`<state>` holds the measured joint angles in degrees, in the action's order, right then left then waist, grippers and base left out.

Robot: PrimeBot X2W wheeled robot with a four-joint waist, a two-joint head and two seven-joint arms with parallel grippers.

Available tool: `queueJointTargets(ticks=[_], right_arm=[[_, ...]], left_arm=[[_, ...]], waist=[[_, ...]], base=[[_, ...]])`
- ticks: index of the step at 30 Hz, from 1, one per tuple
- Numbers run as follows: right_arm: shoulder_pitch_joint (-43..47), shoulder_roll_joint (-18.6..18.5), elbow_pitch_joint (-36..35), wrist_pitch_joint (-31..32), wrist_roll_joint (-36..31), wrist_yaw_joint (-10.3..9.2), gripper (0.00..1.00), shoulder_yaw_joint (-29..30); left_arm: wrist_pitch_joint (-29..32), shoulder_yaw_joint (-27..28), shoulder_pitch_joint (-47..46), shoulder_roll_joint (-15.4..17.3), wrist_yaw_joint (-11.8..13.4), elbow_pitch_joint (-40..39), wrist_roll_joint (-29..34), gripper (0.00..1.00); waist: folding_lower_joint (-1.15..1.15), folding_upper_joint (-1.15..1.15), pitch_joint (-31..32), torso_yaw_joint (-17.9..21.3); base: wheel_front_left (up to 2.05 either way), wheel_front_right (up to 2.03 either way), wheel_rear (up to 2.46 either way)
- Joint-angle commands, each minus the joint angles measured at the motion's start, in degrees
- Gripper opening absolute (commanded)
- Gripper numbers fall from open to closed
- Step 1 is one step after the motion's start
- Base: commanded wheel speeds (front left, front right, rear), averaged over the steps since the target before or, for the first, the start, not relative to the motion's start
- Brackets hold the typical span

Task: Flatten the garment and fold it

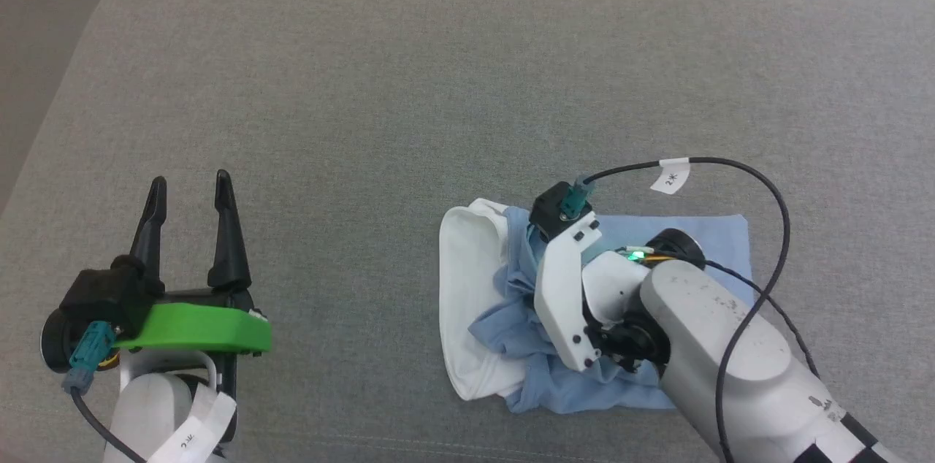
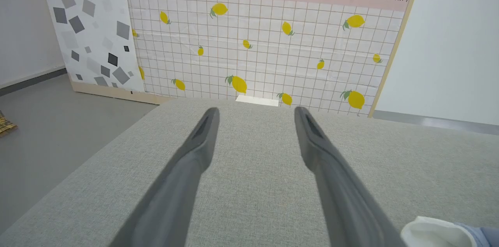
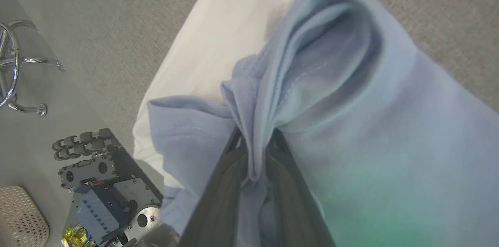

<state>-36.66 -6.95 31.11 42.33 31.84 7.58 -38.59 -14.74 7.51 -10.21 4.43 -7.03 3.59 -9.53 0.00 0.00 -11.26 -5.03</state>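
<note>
Your right gripper point(image 3: 255, 140) has its jaws nipped tight on a soft ridge of the garment point(image 1: 719, 236), a light-blue knit lying rumpled, white panel showing, on the worktop point(image 1: 365, 83) of grey weave. Your left gripper point(image 1: 190, 189) holds its tapered jaws wide and empty.

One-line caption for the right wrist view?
Right gripper pinching a fold of the light blue garment on the grey fabric surface.

The garment point(image 1: 504, 331), a light blue shirt, lies crumpled at four o'clock on the grey worktop point(image 1: 365, 83). White cloth bulges at its nine o'clock side, a flat blue panel extends toward two o'clock, and its middle is gathered into a raised fold.
</note>
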Motion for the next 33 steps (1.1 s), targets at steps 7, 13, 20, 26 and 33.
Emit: queueJointTargets(ticks=[7,13,20,26,33], right_arm=[[-3.2,1.5,-0.6,-3.2,4.7,-0.09,1.0,-4.2],[-5.8,-0.1,-5.8,-5.2,8.7,-0.09,1.0,-6.9],[-6.9,-4.6,-13.4,-13.2,12.4,-0.09,1.0,-1.1],[-4.0,-8.5,-16.6,-26.1,9.2,-0.09,1.0,11.3],[5.8,-8.5,-17.7,-43.3,1.5,-0.09,1.0,30.3]], left_arm=[[-0.3,0.5,0.4,-0.3,-0.3,0.8,0.7,1.0],[-0.3,0.7,0.9,-0.2,-0.3,1.4,0.8,1.0],[-0.3,1.1,1.8,0.3,-0.4,1.9,1.0,1.0],[-0.3,1.7,2.7,0.4,-0.2,2.0,1.2,1.0],[-0.3,1.5,3.7,0.0,-0.1,2.4,1.2,1.0]], waist=[[0.0,0.0,1.2,1.4],[0.0,0.0,3.0,2.8],[0.0,0.0,5.6,5.0],[0.0,0.0,7.4,7.1],[0.0,0.0,9.0,8.1]], base=[[0.0,0.0,0.0],[0.0,0.0,0.0],[0.0,0.0,0.0],[0.0,0.0,0.0],[0.0,0.0,0.0]])
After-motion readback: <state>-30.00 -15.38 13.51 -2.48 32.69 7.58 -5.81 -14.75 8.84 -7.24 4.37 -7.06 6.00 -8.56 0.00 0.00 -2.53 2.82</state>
